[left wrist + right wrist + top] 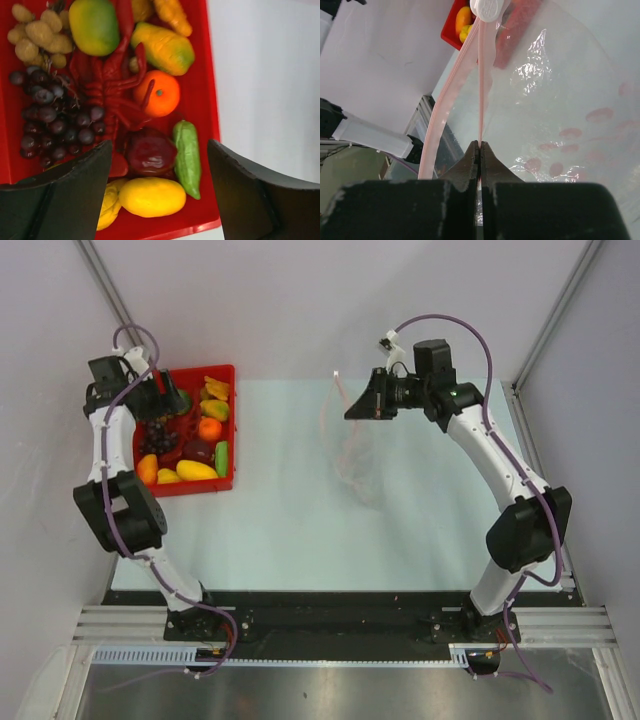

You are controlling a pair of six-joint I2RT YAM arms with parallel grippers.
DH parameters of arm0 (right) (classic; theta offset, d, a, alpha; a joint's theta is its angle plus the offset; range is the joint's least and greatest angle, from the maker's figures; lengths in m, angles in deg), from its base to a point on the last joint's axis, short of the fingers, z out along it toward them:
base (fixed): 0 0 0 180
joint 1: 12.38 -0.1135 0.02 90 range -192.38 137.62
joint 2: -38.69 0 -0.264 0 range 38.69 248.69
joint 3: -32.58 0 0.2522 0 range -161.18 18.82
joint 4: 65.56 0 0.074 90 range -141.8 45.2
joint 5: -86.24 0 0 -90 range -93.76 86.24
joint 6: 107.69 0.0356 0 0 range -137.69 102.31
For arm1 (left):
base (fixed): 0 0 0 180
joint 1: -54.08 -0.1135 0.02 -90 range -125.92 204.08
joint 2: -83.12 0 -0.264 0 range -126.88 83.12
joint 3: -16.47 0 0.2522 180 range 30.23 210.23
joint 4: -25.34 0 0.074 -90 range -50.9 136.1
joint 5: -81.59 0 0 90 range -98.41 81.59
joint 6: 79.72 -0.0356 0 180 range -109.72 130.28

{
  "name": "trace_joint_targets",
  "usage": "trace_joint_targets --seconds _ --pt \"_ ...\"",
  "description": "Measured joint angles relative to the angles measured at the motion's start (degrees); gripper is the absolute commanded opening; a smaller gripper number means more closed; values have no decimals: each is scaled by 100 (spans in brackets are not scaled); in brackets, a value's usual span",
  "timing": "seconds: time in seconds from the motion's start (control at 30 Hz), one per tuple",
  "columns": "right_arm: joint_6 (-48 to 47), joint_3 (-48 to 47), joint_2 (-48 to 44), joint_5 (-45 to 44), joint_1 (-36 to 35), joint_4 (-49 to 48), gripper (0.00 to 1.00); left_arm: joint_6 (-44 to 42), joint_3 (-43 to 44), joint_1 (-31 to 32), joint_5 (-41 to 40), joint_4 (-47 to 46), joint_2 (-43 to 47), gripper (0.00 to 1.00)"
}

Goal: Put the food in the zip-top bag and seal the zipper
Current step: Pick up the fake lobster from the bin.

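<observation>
L tool [159,167]: fingers wide apart, nothing btwn them, hanging over the red tray [204,75] at the far-left corner of the table [300,530]. Right under the gap is a dark red fruit [150,152], w/ a yellow fruit [152,196] just below it in the wrist view and a green pod [187,157] touching its right side. Further out: orange [157,95], red lobster [107,87], purple grapes [50,120], green-orange mango [94,25]. All food seen lies in the tray.

R tool [480,146]: fingers pressed together, clamped on one pink lip of the zipper [481,85]. The other lip bows away to the left, so the mouth gapes. White slider [487,7] sits at the strip's far end. Clear dotted bag [560,110] hangs from the tool over the table's mid-right, well apart from the tray. Can't tell if its bottom touches the table.
</observation>
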Motion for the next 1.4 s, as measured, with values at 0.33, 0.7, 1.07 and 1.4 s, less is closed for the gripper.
trace_joint_targets --seconds 0.33,0.7,1.07,1.4 --pt "302 -63 249 103 44 -240 0 -695 -98 256 -988 22 -669 79" --pt "289 -63 319 96 101 -240 0 -2288 -1106 341 -1626 35 -334 54" --pt "245 -63 396 101 107 -238 0 -4562 -2568 186 -1318 -579 581 56" --pt "195 -63 396 98 111 -234 0 -4927 -2492 166 -1460 -1182 -9 55"
